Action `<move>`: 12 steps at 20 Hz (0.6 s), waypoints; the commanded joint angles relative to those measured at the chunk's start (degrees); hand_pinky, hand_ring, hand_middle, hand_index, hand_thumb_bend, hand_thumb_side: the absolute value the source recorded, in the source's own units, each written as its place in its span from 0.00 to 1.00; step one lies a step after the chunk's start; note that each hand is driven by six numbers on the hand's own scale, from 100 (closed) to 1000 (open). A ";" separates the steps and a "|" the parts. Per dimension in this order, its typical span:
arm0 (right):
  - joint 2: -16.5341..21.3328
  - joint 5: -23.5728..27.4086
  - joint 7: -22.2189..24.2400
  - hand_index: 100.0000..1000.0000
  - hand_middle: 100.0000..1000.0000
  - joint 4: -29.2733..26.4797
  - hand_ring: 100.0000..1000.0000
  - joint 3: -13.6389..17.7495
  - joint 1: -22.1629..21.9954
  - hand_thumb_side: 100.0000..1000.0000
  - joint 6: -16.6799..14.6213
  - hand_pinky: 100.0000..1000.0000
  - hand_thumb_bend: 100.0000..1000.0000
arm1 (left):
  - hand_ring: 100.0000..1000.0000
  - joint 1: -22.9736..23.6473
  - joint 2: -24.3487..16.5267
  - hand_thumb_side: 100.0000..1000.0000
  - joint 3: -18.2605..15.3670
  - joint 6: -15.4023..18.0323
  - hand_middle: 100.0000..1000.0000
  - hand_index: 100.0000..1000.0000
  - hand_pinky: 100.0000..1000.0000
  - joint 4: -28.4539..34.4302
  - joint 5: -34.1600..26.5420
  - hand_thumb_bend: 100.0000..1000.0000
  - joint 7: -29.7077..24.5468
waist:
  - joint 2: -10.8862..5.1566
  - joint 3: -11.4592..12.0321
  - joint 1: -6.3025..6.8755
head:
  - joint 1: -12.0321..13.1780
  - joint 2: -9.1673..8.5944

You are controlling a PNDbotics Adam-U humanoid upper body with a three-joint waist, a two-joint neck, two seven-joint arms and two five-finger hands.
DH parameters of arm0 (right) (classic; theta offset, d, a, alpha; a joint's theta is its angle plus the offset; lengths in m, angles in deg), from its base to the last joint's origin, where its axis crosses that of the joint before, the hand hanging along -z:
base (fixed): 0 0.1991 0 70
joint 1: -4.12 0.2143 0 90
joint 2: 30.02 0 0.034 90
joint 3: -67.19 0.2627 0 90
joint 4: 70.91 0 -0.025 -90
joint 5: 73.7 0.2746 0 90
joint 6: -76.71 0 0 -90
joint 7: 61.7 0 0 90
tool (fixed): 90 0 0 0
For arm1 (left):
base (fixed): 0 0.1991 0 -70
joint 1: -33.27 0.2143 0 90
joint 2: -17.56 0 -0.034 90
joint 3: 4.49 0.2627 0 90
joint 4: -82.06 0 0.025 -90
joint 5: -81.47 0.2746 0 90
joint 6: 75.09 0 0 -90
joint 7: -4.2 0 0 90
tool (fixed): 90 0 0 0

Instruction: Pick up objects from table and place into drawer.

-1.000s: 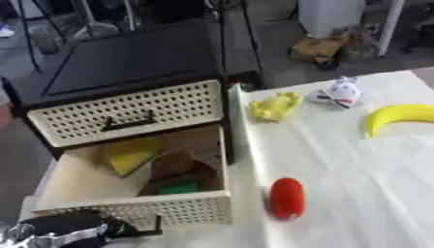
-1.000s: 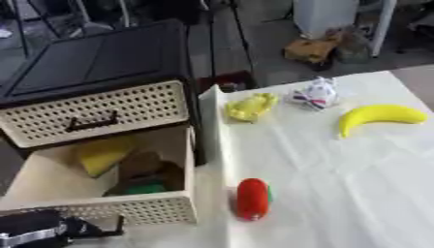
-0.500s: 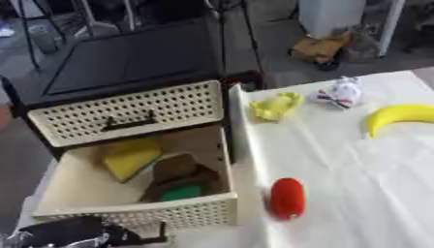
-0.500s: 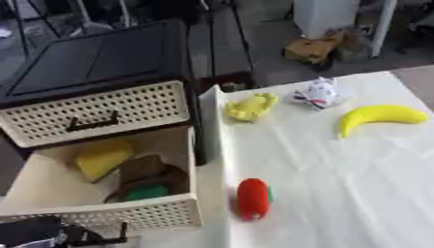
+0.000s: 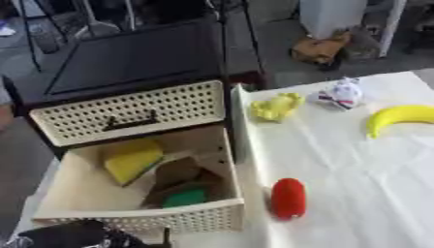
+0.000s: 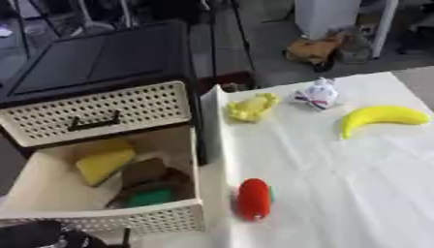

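Observation:
The cream perforated drawer [image 5: 144, 220] stands pulled open at the lower left, under a shut drawer [image 5: 127, 118]. Inside lie a yellow wedge [image 5: 131, 160], a brown piece [image 5: 178, 174] and a green piece [image 5: 185, 197]. On the white tablecloth lie a red oblong object [image 5: 288, 197] close to the drawer's right side, a yellow lumpy toy [image 5: 275, 106], a small white figure [image 5: 343, 93] and a banana [image 5: 403, 117]. My left hand [image 5: 72, 236] shows as a black shape at the bottom left, just below the drawer's front. The right hand is out of view.
The black cabinet top [image 5: 140, 60] rises behind the drawers. Beyond the table lie a grey floor, a brown bag [image 5: 318, 47] and a white bin [image 5: 339, 17]. The tablecloth [image 5: 364, 179] spreads right of the red object.
The drawer has come further out toward me, showing more of its inside. My left hand has moved slightly toward me at the bottom left edge. The objects on the cloth lie as before.

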 commanded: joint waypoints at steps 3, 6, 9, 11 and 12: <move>0.80 -0.64 -0.10 0.84 0.69 -0.90 0.78 0.66 0.51 1.00 0.08 0.61 0.00 | 0.00 0.12 -1.29 0.53 1.75 0.30 0.03 0.88 0.00 1.08 0.76 0.00 -0.92 | -0.99 -0.02 -0.57 | 0.27 -0.75; 0.79 -0.66 -0.08 0.84 0.69 -0.90 0.78 0.62 0.53 1.00 0.15 0.61 0.00 | 0.00 0.13 -1.14 0.53 2.13 0.27 0.02 0.88 0.00 1.27 0.94 0.00 -0.91 | -0.96 0.12 -0.64 | 0.31 -0.65; 0.82 -0.70 -0.08 0.84 0.69 -0.90 0.78 0.60 0.46 1.00 0.19 0.61 0.00 | 0.00 0.22 -1.31 0.53 2.37 0.76 0.02 0.88 0.00 1.88 0.94 0.00 -0.23 | -1.03 0.36 -0.67 | 0.29 -0.49; 0.80 -0.66 -0.09 0.84 0.69 -0.90 0.78 0.54 0.51 1.00 0.27 0.61 0.00 | 0.00 0.22 -1.27 0.53 2.46 1.36 0.02 0.87 0.00 1.95 0.62 0.00 0.53 | -1.11 0.47 -0.68 | 0.28 -0.54; 0.80 -0.64 -0.10 0.84 0.69 -0.90 0.78 0.53 0.49 1.00 0.31 0.61 0.00 | 0.00 0.25 -1.32 0.53 2.46 1.67 0.02 0.88 0.00 1.96 0.43 0.00 0.92 | -1.18 0.51 -0.70 | 0.24 -0.55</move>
